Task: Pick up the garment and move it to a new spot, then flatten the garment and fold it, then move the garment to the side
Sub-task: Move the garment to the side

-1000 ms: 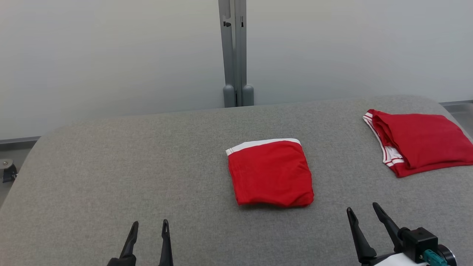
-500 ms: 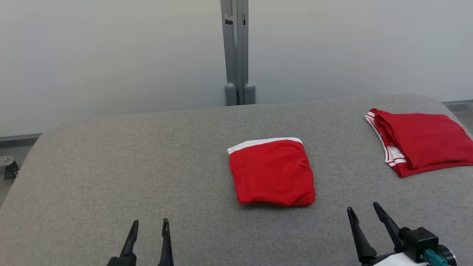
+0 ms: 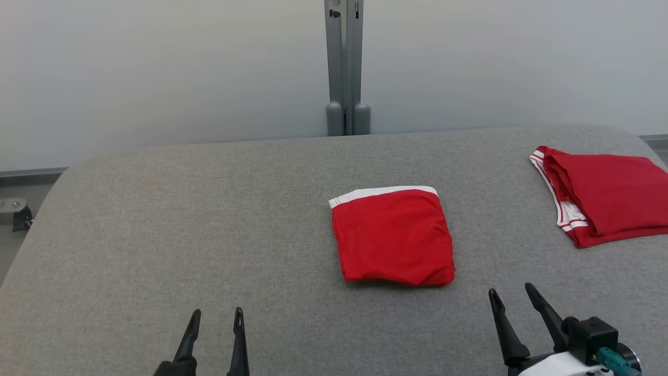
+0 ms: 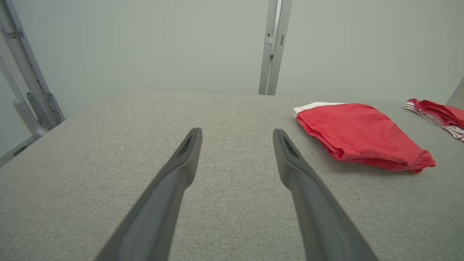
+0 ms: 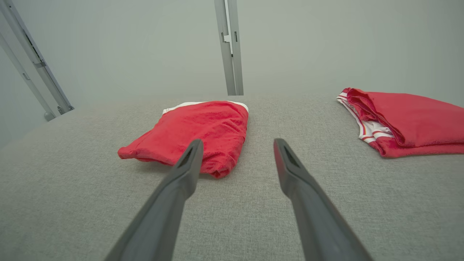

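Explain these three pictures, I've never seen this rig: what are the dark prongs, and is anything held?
The dark prongs are the robot's two grippers. The head view looks down from its head: left gripper lower left, right gripper lower right. The other two pictures look along each gripper's own fingers from its wrist. On the grey padded surface lie a folded red garment with a white edge, in the middle, and a second red garment with striped trim, far right. Both grippers are open and hold nothing.
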{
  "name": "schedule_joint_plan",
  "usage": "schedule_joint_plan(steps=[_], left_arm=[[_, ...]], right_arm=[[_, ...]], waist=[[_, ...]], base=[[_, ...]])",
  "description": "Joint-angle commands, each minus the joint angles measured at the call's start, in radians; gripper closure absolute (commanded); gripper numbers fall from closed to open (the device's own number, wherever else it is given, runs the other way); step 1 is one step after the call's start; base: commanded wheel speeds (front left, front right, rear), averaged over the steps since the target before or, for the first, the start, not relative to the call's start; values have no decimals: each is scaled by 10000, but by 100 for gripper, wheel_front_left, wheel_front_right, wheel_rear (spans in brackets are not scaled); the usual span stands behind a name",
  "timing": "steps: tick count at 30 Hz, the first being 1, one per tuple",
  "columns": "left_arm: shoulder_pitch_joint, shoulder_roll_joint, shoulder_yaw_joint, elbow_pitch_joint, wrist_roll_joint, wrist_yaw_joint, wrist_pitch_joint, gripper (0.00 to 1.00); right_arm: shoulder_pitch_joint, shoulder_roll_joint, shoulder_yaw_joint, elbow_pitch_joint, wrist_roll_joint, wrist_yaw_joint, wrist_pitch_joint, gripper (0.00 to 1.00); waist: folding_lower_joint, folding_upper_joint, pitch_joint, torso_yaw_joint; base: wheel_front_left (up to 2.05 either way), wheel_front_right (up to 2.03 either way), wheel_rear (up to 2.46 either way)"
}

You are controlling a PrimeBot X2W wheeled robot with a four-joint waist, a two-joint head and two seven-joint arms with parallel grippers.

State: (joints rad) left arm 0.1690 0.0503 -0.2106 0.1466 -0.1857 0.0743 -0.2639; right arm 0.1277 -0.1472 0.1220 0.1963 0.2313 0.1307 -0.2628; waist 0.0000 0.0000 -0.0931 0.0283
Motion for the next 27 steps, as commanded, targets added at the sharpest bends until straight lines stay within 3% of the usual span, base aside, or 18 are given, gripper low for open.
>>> schedule_joint_plan(steps=[1, 6, 10, 17, 22, 27], left_arm=[[-223, 9, -30, -20, -70, -13, -2, 0], [-405, 9, -209, -41, 75, -111, -1, 0], [-569, 9, -392, 65, 74, -153, -2, 0], [-1053, 9, -737, 65, 82, -203, -1, 0], [-1422, 9, -954, 109, -101, -224, -2, 0], [-1791, 9, -1133, 108, -243, -189, 0, 0]], right_arm=[[-273, -79, 46, 58, 149, -1, -23, 0], [-1040, -313, 366, 705, 1092, -1, -23, 0], [-1955, -658, 1141, 1974, 2614, 1, 23, 0], [-4094, -1389, 1938, 3436, 5679, 1, 1454, 0], [-5245, -1797, 2246, 4225, 7016, 1, 2540, 0], [-6168, -2043, 2614, 5015, 7565, 1, 3198, 20]], waist=[[0, 0, 240, 128], [0, 0, 681, 319], [0, 0, 933, 480], [0, 0, 1587, 789], [0, 0, 2099, 1056], [0, 0, 2621, 1303]], base=[[0, 0, 0], [0, 0, 0], [0, 0, 0], [0, 0, 0], [0, 0, 0], [0, 0, 0]])
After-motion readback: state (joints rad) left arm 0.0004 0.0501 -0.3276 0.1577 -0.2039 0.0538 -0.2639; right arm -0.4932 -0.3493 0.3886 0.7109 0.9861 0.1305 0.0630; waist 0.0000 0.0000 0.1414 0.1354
